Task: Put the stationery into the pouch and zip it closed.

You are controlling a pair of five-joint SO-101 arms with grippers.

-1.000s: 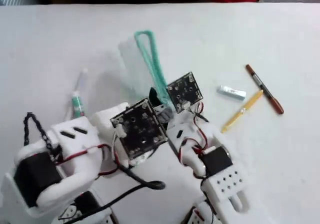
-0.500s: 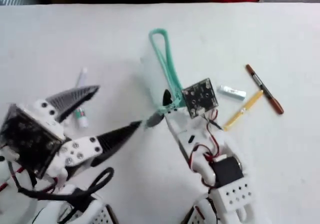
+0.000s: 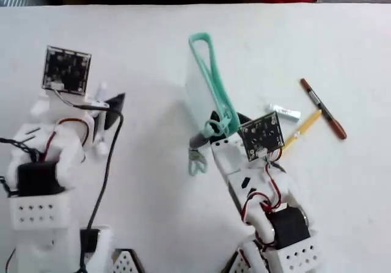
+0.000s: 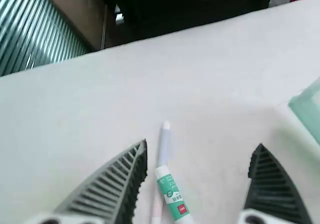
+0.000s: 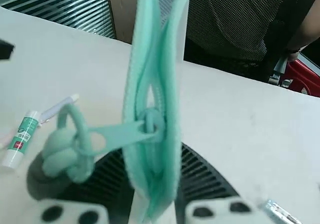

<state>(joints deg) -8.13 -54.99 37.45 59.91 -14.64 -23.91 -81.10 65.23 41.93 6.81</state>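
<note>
Pouch (image 3: 211, 71) is held upright, pinched at its zip edge by right fingers (image 5: 200, 171); left fingers (image 4: 120, 184) are spread wide, nothing held, above glue (image 4: 170, 196) laid on counter (image 3: 305, 53).

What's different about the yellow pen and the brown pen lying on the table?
The yellow pen is one bright colour all along; the brown pen is reddish-brown with a dark stretch. They slant opposite ways, and the yellow pen's upper end points at the brown pen's middle. The brown pen lies fully in the open, while the yellow pen's lower end runs under the right arm's camera board. Both are slim and lie flat on the white table.
</note>
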